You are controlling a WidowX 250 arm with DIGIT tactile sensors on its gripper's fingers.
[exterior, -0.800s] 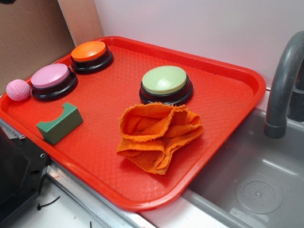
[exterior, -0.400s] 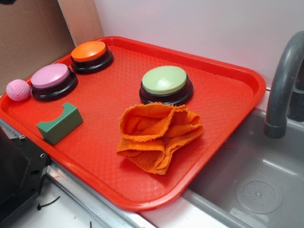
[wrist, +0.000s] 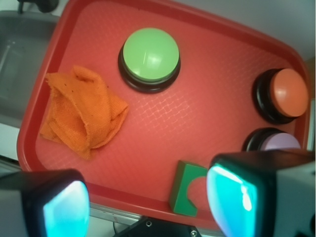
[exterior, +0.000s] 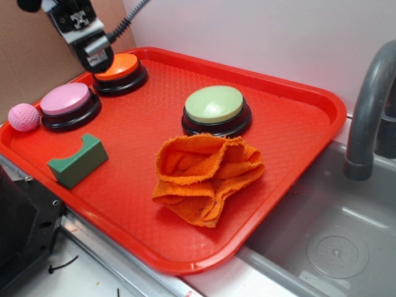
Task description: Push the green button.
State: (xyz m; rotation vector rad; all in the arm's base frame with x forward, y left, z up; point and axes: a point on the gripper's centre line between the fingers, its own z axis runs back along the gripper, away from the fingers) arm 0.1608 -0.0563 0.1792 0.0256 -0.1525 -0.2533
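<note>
The green button (exterior: 215, 105), a pale-green dome on a black base, sits untouched at the back middle of the red tray (exterior: 142, 185). In the wrist view the green button (wrist: 149, 55) lies far ahead of the fingers. My gripper (exterior: 93, 52) hangs high at the tray's far left corner, over the orange button (exterior: 116, 66) and well left of the green one. From the wrist, the gripper (wrist: 148, 207) is open, its two teal pads wide apart with nothing between them.
A crumpled orange cloth (exterior: 207, 176) lies just in front of the green button. A pink button (exterior: 65, 99), a pink ball (exterior: 23, 117) and a dark green notched block (exterior: 77, 159) stand along the tray's left side. A grey sink (exterior: 328, 247) and faucet (exterior: 368, 111) lie to the right.
My gripper and its arm have come into the exterior view at the top left, above the orange button. Nothing on the tray has moved.
</note>
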